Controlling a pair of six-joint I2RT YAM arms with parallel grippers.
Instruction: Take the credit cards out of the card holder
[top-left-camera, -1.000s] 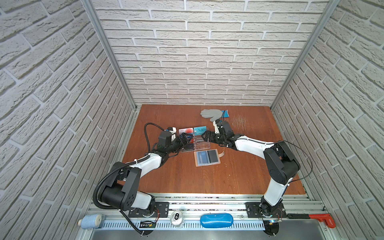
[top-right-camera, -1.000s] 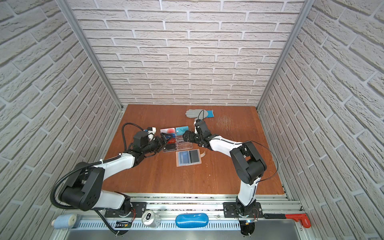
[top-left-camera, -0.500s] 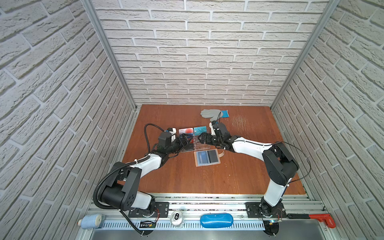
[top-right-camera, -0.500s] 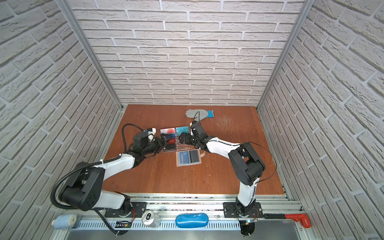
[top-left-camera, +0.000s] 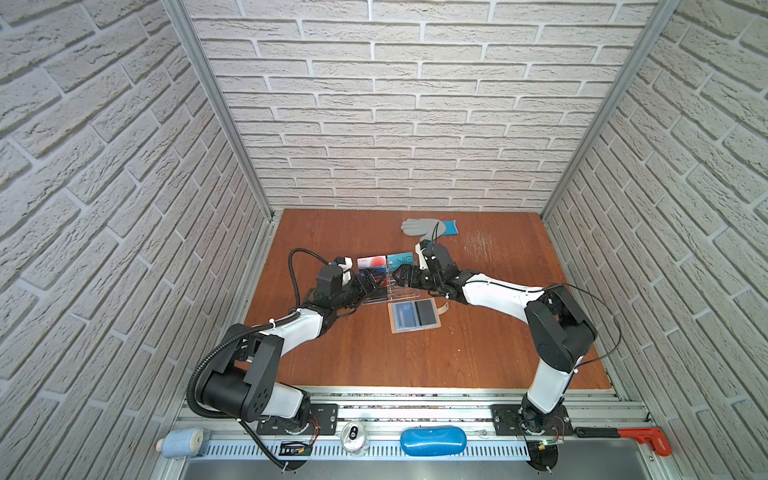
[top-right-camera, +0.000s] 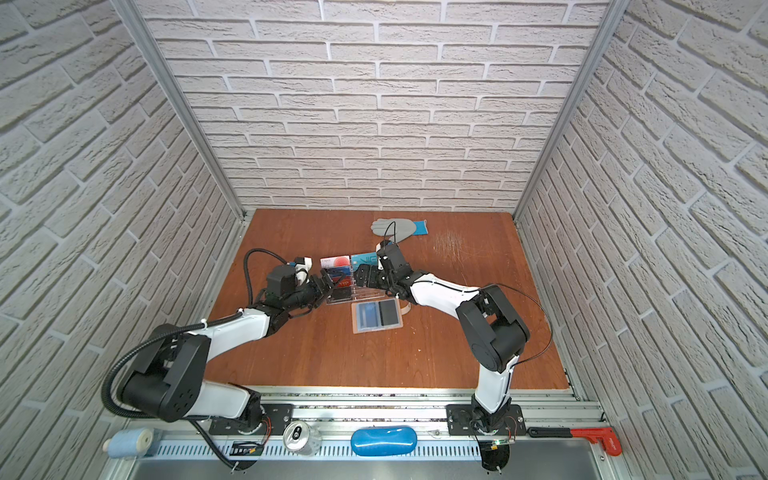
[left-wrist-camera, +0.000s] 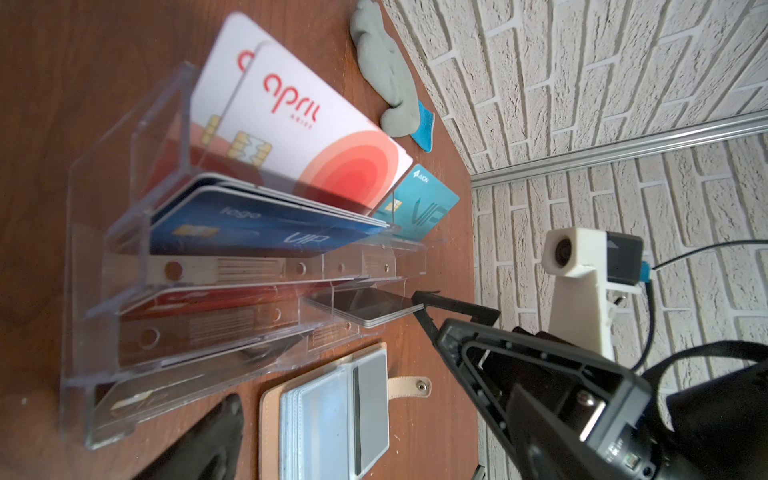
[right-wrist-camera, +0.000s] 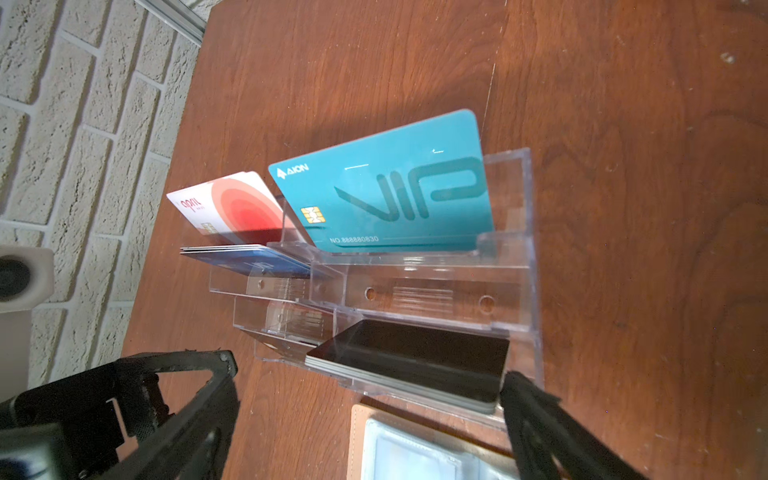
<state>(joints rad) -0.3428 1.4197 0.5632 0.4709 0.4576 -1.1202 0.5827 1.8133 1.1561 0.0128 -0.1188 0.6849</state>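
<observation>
The tan-pink leather-look folding card holder (top-left-camera: 413, 316) lies open and flat on the brown wood-grain desk (top-left-camera: 415, 365). It sits near the centre of both top views, just below the clear acrylic tiered stand (top-left-camera: 405, 295). Its long axis runs left to right across the frame, slightly tilted, and its snap strap (top-left-camera: 444, 308) points right. The grey-blue plastic sleeve pages face up. The right half looks darker, and I cannot tell whether a card sits in it. Both wrist views cut the card holder off at the frame edge.

The thin plastic credit cards stand in the stand's tiers with their long edges along its width. Two white cards with a red circle (left-wrist-camera: 316, 124) and a teal card (right-wrist-camera: 390, 195) lettered VIP lean upright in the rear tier. Blue cards (left-wrist-camera: 249, 232) sit one tier lower. A red card (left-wrist-camera: 199, 297) shows only blurred through the acrylic. A stack of glossy black cards (right-wrist-camera: 415, 357) rests tilted in a lower tier.

The right pincer (right-wrist-camera: 370, 368) is spread wide across the black stack's length. One fingertip is at the stack's corner and the other stands apart, so it pinches nothing. The left pincer (top-left-camera: 371, 284) is spread at the stand's left end and is empty. Its own wrist view shows a dark, blurred finger (left-wrist-camera: 208, 440).

A grey knit glove with a blue cuff (top-left-camera: 426, 227) lies well apart at the desk's upper edge.
</observation>
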